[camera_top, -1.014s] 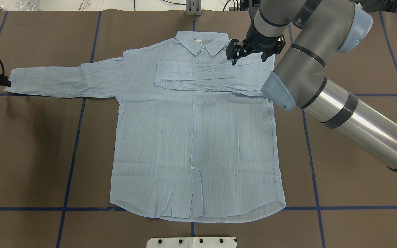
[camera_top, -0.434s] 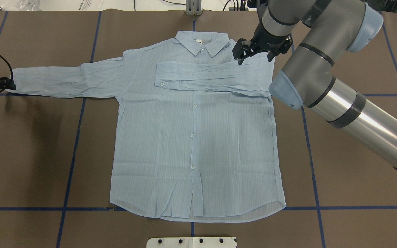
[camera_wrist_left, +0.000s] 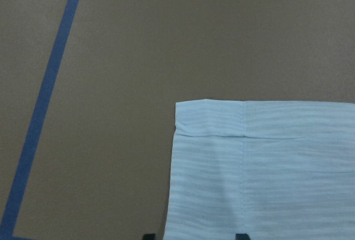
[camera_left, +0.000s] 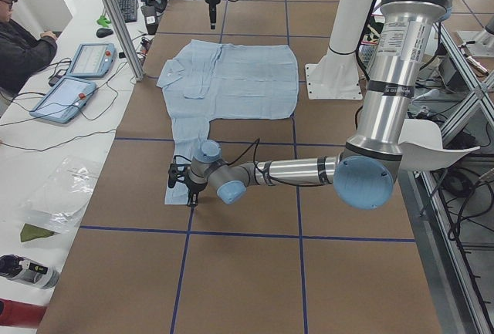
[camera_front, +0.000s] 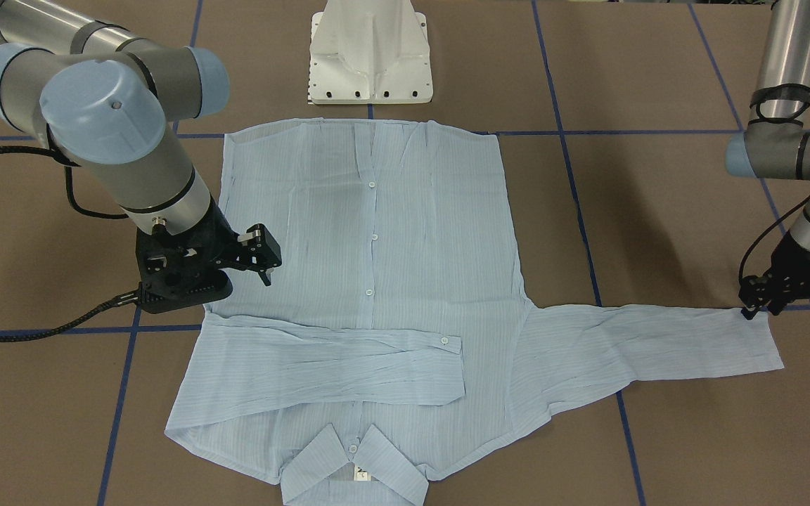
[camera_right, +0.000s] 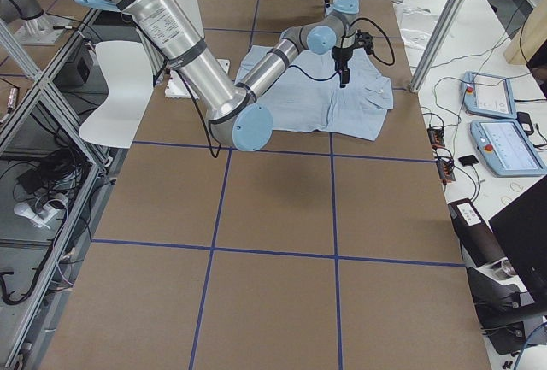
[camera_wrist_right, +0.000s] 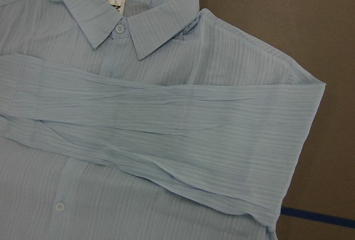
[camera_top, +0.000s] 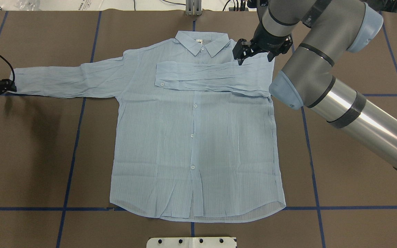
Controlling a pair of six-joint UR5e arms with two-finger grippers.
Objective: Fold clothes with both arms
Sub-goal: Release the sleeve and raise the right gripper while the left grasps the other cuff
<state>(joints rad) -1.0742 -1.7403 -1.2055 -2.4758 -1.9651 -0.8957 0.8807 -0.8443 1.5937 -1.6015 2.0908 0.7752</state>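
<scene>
R fingers (camera_top: 240, 55), spread & empty, had shifted slightly outward over shirt (camera_top: 191, 137) shoulder; L fingers (camera_top: 9, 84), apart, had closed in on shirt's cuff (camera_wrist_left: 211, 126).

Pale blue striped shirt cuff (camera_wrist_left: 260, 179) on brown table (camera_wrist_left: 166, 40), blue tape line (camera_wrist_left: 44, 107) well left.

Right arm (camera_top: 357, 113) overhangs table (camera_top: 29, 155) beside shirt (camera_top: 191, 144); bare table near hem.

Brown table (camera_top: 29, 155) with blue tape grid (camera_top: 29, 208), white side bench (camera_left: 46, 141), aluminium post (camera_left: 116, 21)
</scene>
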